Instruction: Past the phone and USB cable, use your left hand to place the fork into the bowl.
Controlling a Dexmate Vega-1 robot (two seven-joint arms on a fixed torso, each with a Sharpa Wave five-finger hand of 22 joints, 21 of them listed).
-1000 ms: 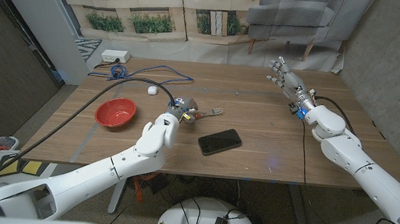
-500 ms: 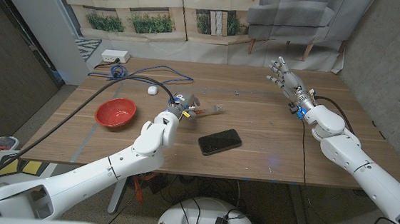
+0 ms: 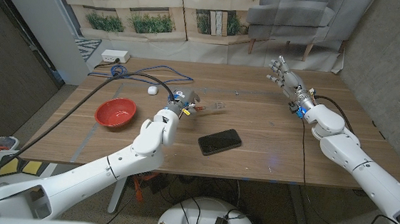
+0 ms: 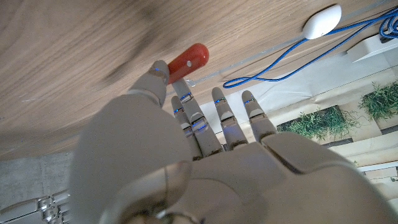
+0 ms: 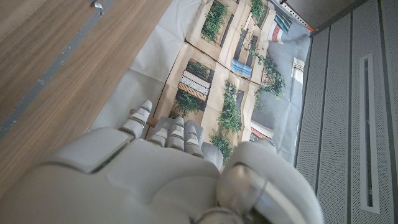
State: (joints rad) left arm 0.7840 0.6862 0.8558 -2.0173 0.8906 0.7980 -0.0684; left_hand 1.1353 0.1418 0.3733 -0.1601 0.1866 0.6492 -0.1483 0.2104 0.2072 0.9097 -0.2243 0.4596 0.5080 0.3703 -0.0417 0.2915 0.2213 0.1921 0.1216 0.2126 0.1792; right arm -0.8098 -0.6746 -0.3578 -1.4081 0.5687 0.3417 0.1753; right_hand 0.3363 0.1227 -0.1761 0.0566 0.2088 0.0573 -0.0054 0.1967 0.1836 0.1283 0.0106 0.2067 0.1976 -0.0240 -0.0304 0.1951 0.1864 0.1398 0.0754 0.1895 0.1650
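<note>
Head view: left robot hand [image 3: 181,105] grips fork [image 3: 210,105], long axis level, tines toward right; right robot hand [image 3: 283,73] spread wide.

No text, label or number can be read — not on any object or surface.

Even, soft indoor light falls from above, moderately bright. The desk [image 3: 256,123] shows faint pale sheen and only weak shadows. In the left wrist view a blurred dark shadow lies on the wood just beyond the fingers [image 4: 186,115], and the hand's back close to the lens is soft and out of focus. The head view bends slightly at its edges.
</note>
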